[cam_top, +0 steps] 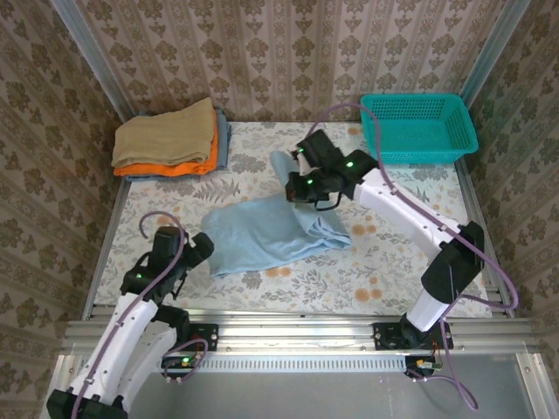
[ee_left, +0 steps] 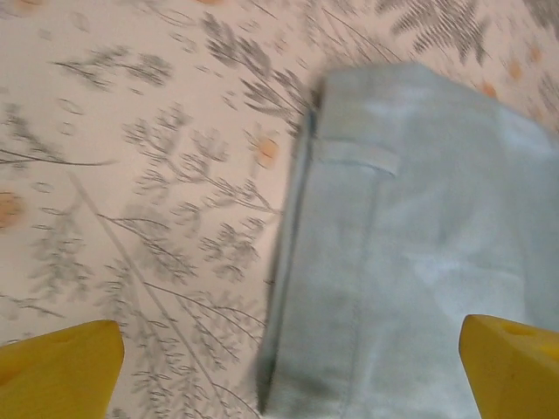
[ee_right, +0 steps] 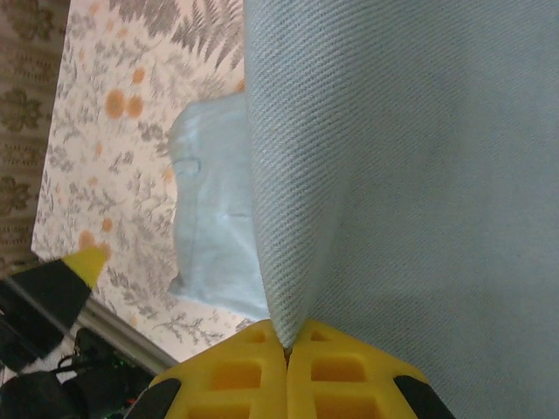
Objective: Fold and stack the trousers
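The pale sky-blue trousers [cam_top: 262,234] lie partly folded in the middle of the flowered table. One leg end rises toward the back, pinched by my right gripper [cam_top: 301,190]. In the right wrist view its yellow fingers [ee_right: 236,375] are shut on a fold of the cloth [ee_right: 410,175], which hangs taut above the rest. My left gripper [cam_top: 203,246] sits at the trousers' left edge. In the left wrist view the left gripper [ee_left: 288,384] is open, its yellow fingertips [ee_left: 61,371] wide apart over the cloth edge [ee_left: 410,253], holding nothing.
A teal basket [cam_top: 419,127] stands at the back right. A stack of tan and orange folded garments [cam_top: 168,140] lies at the back left. Papered walls close in three sides, and a metal rail [cam_top: 288,327] runs along the near edge.
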`<action>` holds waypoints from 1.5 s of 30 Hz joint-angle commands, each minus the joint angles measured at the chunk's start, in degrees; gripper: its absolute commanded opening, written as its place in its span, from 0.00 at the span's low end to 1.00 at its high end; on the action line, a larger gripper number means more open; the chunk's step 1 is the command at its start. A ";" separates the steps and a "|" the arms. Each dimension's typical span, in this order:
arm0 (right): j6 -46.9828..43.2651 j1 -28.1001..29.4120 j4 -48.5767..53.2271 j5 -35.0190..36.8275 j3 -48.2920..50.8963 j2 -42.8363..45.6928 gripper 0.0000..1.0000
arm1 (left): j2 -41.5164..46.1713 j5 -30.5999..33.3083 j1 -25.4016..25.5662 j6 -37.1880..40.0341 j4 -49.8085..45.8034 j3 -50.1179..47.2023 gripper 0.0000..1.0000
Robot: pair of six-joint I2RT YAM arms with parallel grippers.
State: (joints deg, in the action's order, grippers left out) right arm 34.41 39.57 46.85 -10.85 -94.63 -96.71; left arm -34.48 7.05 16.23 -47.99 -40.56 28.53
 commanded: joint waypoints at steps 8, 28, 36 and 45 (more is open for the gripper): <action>7.25 11.39 -3.47 5.09 -13.86 -10.29 0.00 | -7.75 -4.42 -5.05 2.16 1.30 -3.78 0.99; 4.69 4.19 -1.22 10.39 -2.96 3.03 0.00 | -5.69 -7.67 -5.07 5.01 2.14 -3.40 0.95; 0.46 -14.79 -0.04 4.69 14.46 22.03 0.00 | -13.53 -4.82 -5.42 5.28 5.57 0.87 0.97; -10.40 -33.34 3.12 4.15 17.58 24.64 0.00 | -30.11 -5.90 0.93 5.87 16.95 -0.44 0.88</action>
State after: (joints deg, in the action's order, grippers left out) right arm 29.15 9.82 50.46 -6.61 -76.84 -72.38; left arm -61.69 1.43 14.63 -42.57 -27.49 28.47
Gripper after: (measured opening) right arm 0.059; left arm 0.888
